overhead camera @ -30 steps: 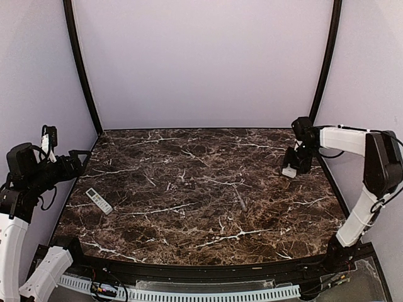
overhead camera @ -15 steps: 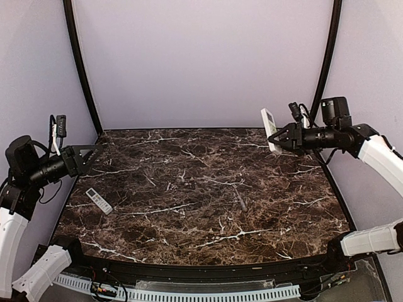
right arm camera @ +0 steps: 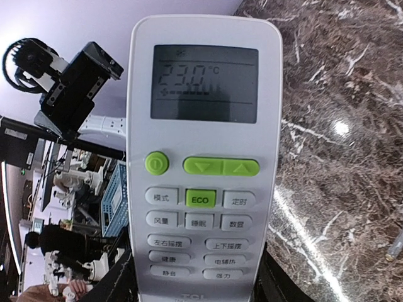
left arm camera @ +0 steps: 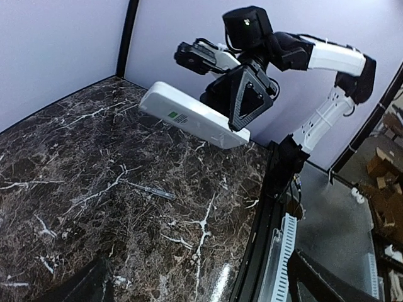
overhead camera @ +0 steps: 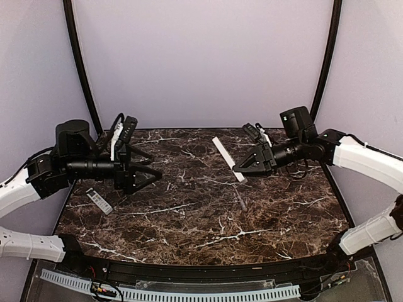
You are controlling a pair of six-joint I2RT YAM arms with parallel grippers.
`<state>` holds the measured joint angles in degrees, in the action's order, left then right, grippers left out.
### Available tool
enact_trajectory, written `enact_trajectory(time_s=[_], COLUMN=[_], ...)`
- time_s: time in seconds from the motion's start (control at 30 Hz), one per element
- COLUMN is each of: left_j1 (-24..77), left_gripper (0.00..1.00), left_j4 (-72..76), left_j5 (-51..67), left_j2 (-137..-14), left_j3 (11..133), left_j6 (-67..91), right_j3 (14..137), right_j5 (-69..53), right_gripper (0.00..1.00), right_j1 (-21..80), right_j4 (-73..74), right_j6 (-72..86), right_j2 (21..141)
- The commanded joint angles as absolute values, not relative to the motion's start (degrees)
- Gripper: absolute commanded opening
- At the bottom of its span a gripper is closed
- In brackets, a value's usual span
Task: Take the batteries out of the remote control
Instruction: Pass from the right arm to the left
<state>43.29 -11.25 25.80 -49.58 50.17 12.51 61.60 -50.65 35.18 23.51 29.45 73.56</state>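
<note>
My right gripper (overhead camera: 243,167) is shut on the lower end of a white remote control (overhead camera: 223,153), holding it in the air over the middle back of the table. In the right wrist view the remote (right arm camera: 196,145) faces the camera with its display and green buttons, and the black fingers (right arm camera: 111,284) clamp its sides. The left wrist view shows the remote's plain back (left arm camera: 189,115) tilted above the marble. My left gripper (overhead camera: 153,165) hovers open and empty at centre-left, pointing at the remote. The batteries are hidden.
A small white remote-like rectangle (overhead camera: 99,200) lies near the table's left edge. A thin translucent stick (overhead camera: 241,200) lies on the dark marble (overhead camera: 189,214) right of centre, also in the left wrist view (left arm camera: 148,190). Black rails edge the table.
Both arms swung in from the table's sides toward the middle. The right gripper carried the remote from the back right corner to centre; the left gripper moved right, still open.
</note>
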Motion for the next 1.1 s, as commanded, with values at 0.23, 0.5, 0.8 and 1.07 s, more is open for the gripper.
enact_trajectory(time_s=[0.23,0.5,0.8,1.07], left_j1=[49.4,51.5,57.6,62.9], left_gripper=[0.97,0.97,0.94,0.76], left_j4=[-8.9,-10.4,-14.8,-17.3], left_j5=[16.1,18.4,19.0,16.5], left_j2=[-55.3,-57.0,-60.5,-59.3], left_j3=[52.3,51.1,50.4,49.1], left_j6=[-5.4,-13.2,-16.7,-17.5], right_j3=[67.5,71.1,73.5,75.4], right_j5=[-61.3,-63.0,-65.1,-67.9], right_gripper=[0.37,0.35,0.34,0.34], right_j1=[45.5,49.9,54.1,54.6], right_j4=[28.2,36.4,41.6,44.8], right_j6=[25.2,21.7,17.6,14.2], right_j2=[80.9,84.2,89.6,92.5])
